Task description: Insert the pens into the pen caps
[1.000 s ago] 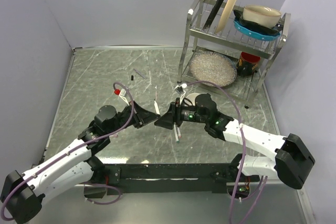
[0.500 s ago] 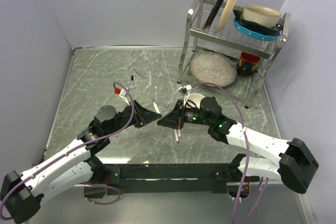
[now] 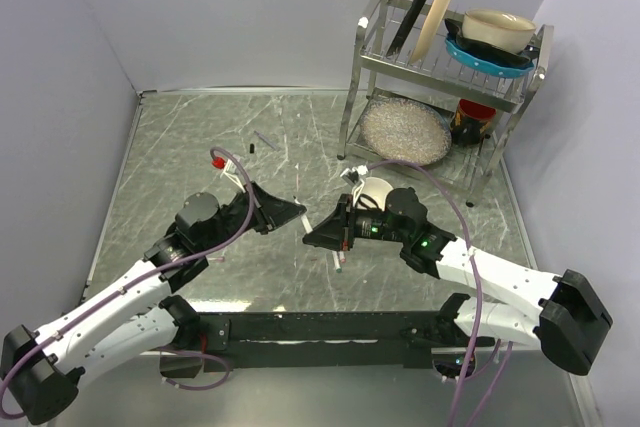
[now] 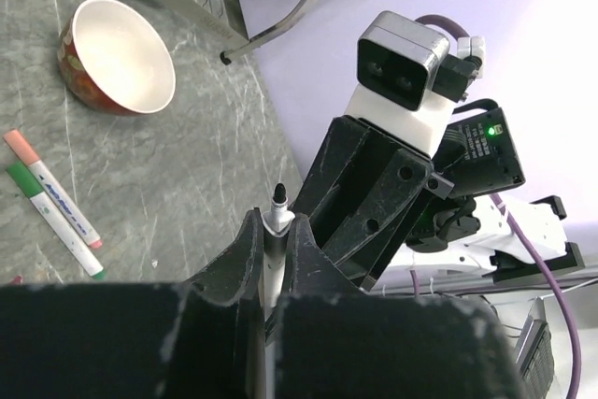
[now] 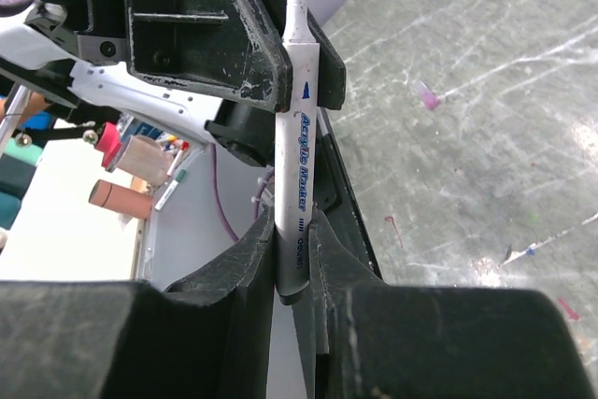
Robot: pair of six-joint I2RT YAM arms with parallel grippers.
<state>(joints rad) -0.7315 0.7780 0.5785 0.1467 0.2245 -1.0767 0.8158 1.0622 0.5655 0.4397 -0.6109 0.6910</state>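
My left jaws and right jaws both clamp one white-barrelled, black-tipped marker pen (image 5: 297,156), the left nearer its tip.

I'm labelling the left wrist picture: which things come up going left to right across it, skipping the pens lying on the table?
Bowl → marker pen standing between the jaws → the other arm's wrist camera.

Pen (image 4: 277,218) barrel mostly exposed between left and right claws; dark speck (image 3: 254,147) on bench (image 3: 190,127) too small to identify.
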